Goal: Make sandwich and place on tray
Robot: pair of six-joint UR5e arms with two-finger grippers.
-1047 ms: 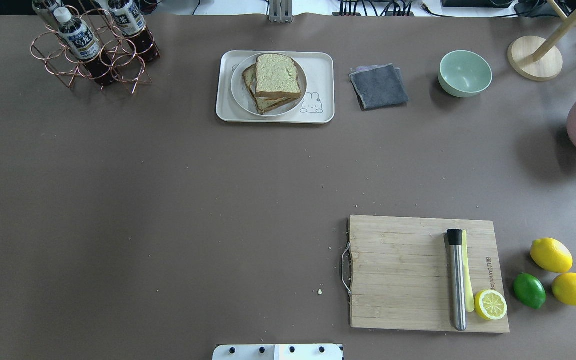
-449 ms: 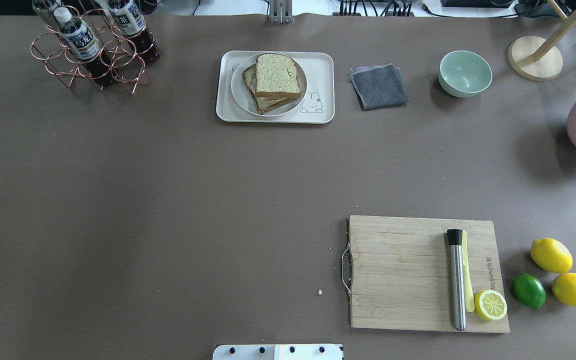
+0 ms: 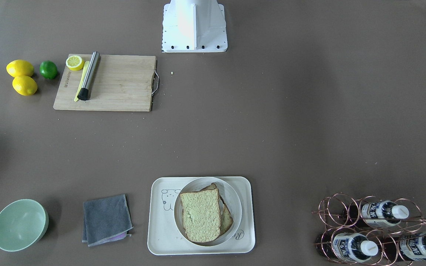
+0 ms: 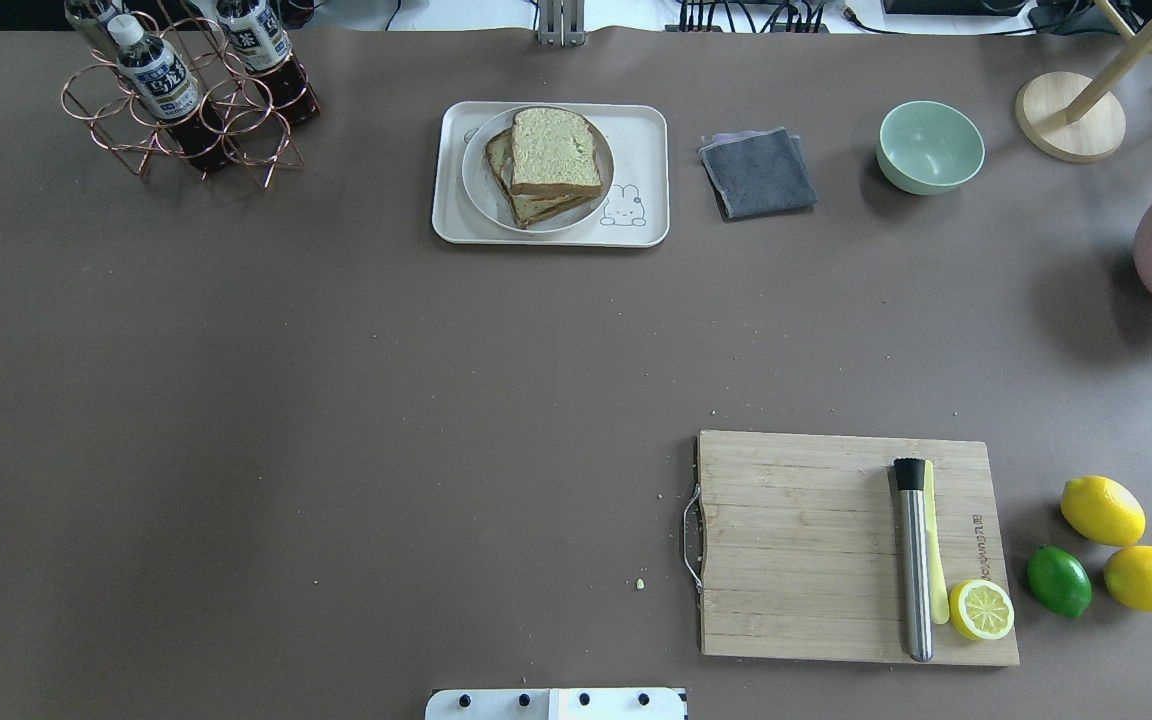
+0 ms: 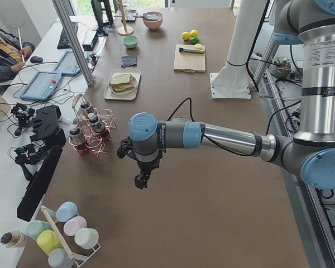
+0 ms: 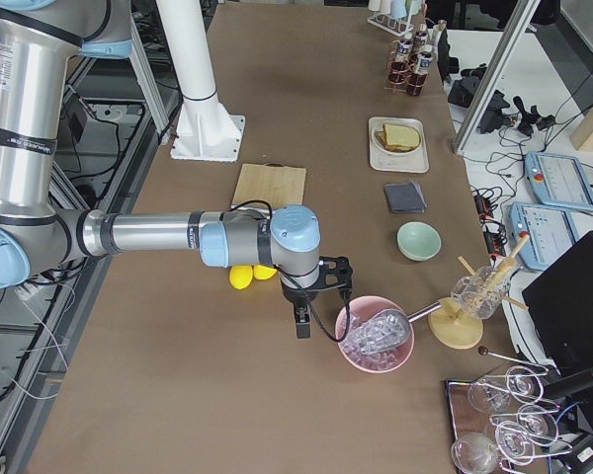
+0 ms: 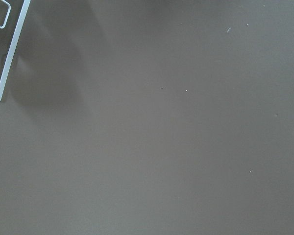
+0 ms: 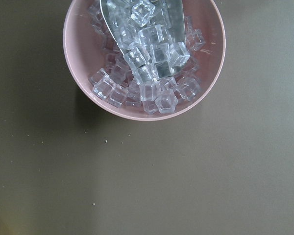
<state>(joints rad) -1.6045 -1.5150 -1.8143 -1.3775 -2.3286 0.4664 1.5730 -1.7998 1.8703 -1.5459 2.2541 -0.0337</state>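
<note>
The sandwich is two offset stacked bread slices on a round white plate, which sits on the cream tray at the table's far middle. No egg shows between the slices. It also shows in the front-facing view. My left gripper shows only in the exterior left view, above bare table near the bottle rack. My right gripper shows only in the exterior right view, beside the pink bowl. I cannot tell whether either is open or shut.
A copper bottle rack, a grey cloth and a green bowl stand along the far side. A wooden cutting board holds a metal muddler and a lemon half. A pink bowl of ice stands at the right.
</note>
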